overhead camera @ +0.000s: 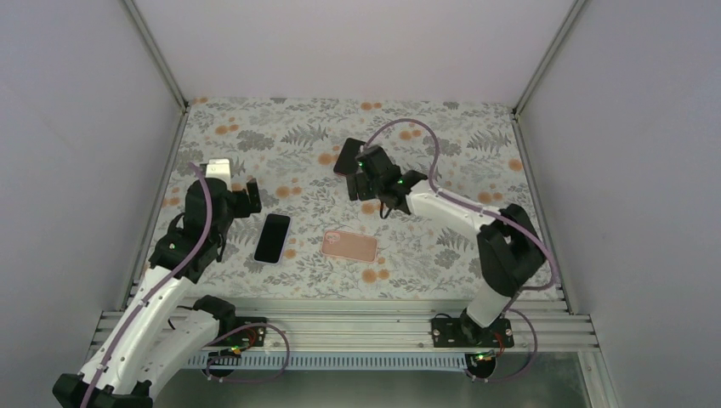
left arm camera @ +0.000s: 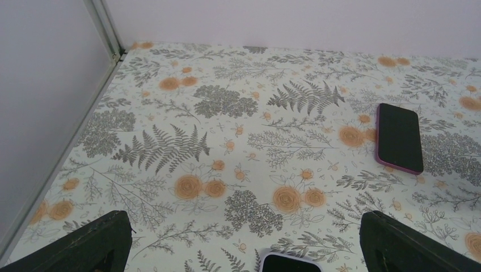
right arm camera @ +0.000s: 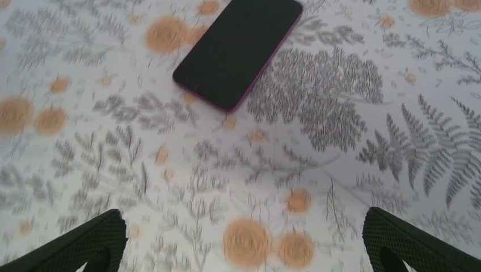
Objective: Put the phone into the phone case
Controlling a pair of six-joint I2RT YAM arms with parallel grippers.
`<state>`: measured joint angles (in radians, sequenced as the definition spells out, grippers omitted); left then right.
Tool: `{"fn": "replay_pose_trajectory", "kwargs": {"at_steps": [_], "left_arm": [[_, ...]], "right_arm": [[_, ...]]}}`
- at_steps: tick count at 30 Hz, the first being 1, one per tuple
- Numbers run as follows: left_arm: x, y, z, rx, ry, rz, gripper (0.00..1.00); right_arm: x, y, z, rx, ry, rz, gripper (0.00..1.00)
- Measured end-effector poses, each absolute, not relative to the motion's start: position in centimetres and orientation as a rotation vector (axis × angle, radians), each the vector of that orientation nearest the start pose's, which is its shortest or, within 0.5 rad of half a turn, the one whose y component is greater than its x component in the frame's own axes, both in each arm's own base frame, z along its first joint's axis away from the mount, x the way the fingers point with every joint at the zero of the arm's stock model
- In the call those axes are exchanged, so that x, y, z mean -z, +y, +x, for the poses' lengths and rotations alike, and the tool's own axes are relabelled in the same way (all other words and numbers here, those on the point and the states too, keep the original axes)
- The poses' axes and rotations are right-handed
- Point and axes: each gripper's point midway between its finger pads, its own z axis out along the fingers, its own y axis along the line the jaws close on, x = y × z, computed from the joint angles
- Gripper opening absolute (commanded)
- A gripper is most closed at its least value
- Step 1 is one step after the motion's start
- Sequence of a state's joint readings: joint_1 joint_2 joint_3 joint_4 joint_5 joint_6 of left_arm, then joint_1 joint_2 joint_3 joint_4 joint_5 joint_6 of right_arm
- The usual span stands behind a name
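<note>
Bare phone (overhead camera: 272, 238) lies flat just left of the pink case (overhead camera: 349, 246) on the counter (overhead camera: 476, 136), apart, seemingly for easy pickup; both arms' jaws spread, empty.

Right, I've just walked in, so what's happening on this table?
Nothing is held yet. Both arms hover over the floral table, with the left gripper and right gripper open and empty. A black phone lies flat near the left arm, and the pink phone case lies apart to its right. A second phone, with a magenta edge, lies further back by the right gripper.
</note>
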<state>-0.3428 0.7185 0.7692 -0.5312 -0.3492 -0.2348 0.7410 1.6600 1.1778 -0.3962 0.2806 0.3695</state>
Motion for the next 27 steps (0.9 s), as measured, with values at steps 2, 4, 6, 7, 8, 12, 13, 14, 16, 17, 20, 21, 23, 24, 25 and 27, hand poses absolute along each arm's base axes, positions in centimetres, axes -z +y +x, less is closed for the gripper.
{"fn": "replay_pose_trajectory", "kwargs": {"at_steps": [2,4,6,7,8,12,13,14,16,17,20,21,23,24,25,27], "left_arm": [[-25.0,-3.7,27.6,0.013,2.011,-0.093,1.00],[-25.0,-3.8,27.5,0.030,1.999,-0.082,1.00],[-25.2,-3.9,27.4,0.039,1.994,-0.079,1.00],[-25.3,-3.9,27.4,0.043,1.991,-0.078,1.00],[-25.3,-3.9,27.4,0.048,1.991,-0.077,1.00],[-25.1,-4.3,27.5,0.071,2.003,-0.055,1.00],[-25.0,-4.4,27.6,0.076,2.007,-0.048,1.00],[-24.9,-4.5,27.6,0.081,2.010,-0.043,1.00],[-24.9,-4.6,27.6,0.087,2.012,-0.038,1.00],[-24.9,-4.6,27.6,0.089,2.012,-0.037,1.00],[-25.0,-4.5,27.6,0.094,2.012,-0.037,1.00],[-25.0,-4.5,27.6,0.098,2.012,-0.035,1.00],[-24.9,-4.6,27.6,0.104,2.014,-0.032,1.00],[-25.0,-4.7,27.6,0.107,2.014,-0.031,1.00],[-24.9,-4.7,27.6,0.111,2.015,-0.029,1.00],[-24.9,-4.7,27.6,0.116,2.015,-0.027,1.00]], "right_arm": [[-12.9,26.4,37.5,-0.178,2.383,-0.263,0.99],[-12.2,26.5,39.1,-0.185,2.384,-0.196,0.99],[-11.4,26.6,40.2,-0.190,2.389,-0.143,0.99],[-10.8,26.8,40.7,-0.192,2.389,-0.119,0.99],[-10.1,26.9,41.5,-0.186,2.390,-0.085,0.99],[-7.6,27.5,43.7,-0.170,2.401,-0.018,0.99],[-7.1,27.7,44.1,-0.167,2.403,-0.010,0.99],[-6.6,28.1,44.6,-0.166,2.402,-0.002,0.99],[-5.9,28.6,45.4,-0.168,2.400,0.006,0.99],[-5.6,29.0,46.0,-0.173,2.396,0.012,0.99],[-5.2,30.0,47.4,-0.186,2.380,0.039,0.99],[-5.2,30.3,48.0,-0.188,2.371,0.052,0.99],[-5.1,30.7,49.0,-0.189,2.357,0.081,0.99],[-5.0,31.0,49.5,-0.191,2.352,0.095,0.99],[-5.0,31.2,50.2,-0.192,2.347,0.114,0.99],[-4.7,31.5,51.3,-0.188,2.340,0.151,0.99]]}}
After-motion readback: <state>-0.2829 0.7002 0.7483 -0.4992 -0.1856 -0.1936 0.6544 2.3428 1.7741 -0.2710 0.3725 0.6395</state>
